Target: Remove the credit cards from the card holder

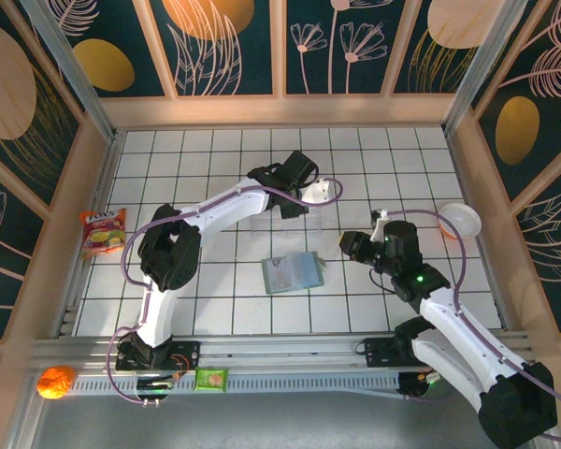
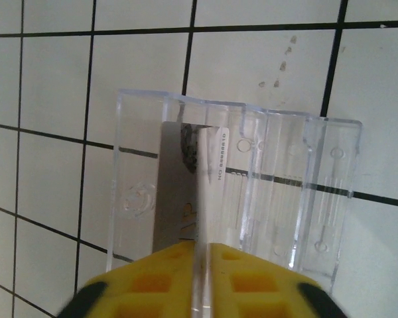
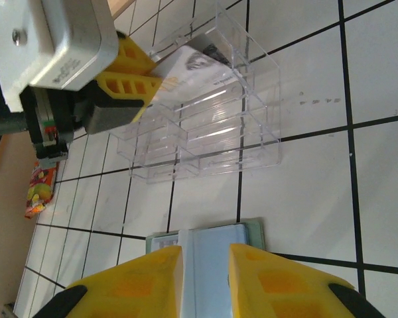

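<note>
My left gripper [image 2: 201, 265] sits narrow about one credit card [image 2: 176, 199] standing in the clear organiser [image 2: 285, 185]; whether it grips, I cannot tell; my right gripper [image 3: 204, 278] hovers slightly parted and empty to the right of the open card holder [image 1: 293, 271] on the desk [image 1: 215, 304]; I judge one card is out, others perhaps inside.

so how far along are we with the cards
Partway. Done: the card holder lies open and one card is out. In hand: the left gripper has that card between its fingers at the clear organiser. Left: the right gripper is still to the right of the card holder; whether more cards are inside is hard to tell.
</note>
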Controlling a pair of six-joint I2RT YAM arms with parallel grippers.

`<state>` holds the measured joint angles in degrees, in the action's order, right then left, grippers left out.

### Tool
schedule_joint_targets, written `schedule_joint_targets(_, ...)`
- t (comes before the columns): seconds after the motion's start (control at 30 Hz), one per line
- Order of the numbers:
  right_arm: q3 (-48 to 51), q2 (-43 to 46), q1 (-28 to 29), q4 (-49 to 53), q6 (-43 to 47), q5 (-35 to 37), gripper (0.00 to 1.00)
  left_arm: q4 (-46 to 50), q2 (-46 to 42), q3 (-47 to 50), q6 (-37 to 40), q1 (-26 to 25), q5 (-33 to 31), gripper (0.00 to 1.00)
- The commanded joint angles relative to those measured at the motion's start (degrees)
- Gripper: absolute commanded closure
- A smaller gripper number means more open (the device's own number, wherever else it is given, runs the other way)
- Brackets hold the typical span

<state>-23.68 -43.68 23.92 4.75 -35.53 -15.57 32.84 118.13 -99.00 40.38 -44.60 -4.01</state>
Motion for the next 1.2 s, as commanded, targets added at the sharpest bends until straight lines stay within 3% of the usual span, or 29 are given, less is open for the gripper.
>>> schedule_joint_targets(0.0,-0.27,0.00,-0.47,-2.13,-0.77,-1.17,0.75,-2.91,-2.87,0.68,-1.16,-0.05,-2.31,0.73)
schedule_joint_targets(0.2,-0.25,-0.24,-0.42,-2.21,-1.03,-2.12,0.73,-8.71,-4.85,2.13,-3.74,-0.03,-6.53,0.66)
schedule_joint_targets(0.37,-0.22,-2.18,0.45,-2.82,-0.13,-4.77,0.62,-17.61,-11.75,5.09,-10.69,1.19,-4.80,0.60)
schedule_joint_targets(0.5,-1.93,-6.17,6.31,-2.31,2.20,-1.18,0.54,-30.04,-22.68,12.31,-25.69,4.60,0.28,0.54)
schedule_joint_targets(0.6,-5.16,-11.99,14.57,-0.95,4.42,5.57,0.53,-39.63,-31.51,22.25,-36.70,5.19,-3.09,0.41)
schedule_joint_targets(0.67,-7.27,-16.18,18.19,-0.06,5.32,8.48,0.52,-40.75,-35.86,27.27,-45.10,5.65,-5.75,0.36)
schedule_joint_targets(0.87,-11.60,-27.13,24.49,0.49,6.09,11.88,0.50,-42.27,-49.51,47.14,-64.06,5.93,-5.91,0.34)
schedule_joint_targets(1.07,-11.75,-30.59,27.11,-1.38,5.33,9.78,0.49,-40.26,-58.33,63.66,-71.67,5.81,-3.39,0.35)
schedule_joint_targets(1.17,-12.29,-32.26,27.53,-1.48,4.17,10.81,0.49,-41.44,-58.42,69.26,-75.11,5.80,2.12,0.43)
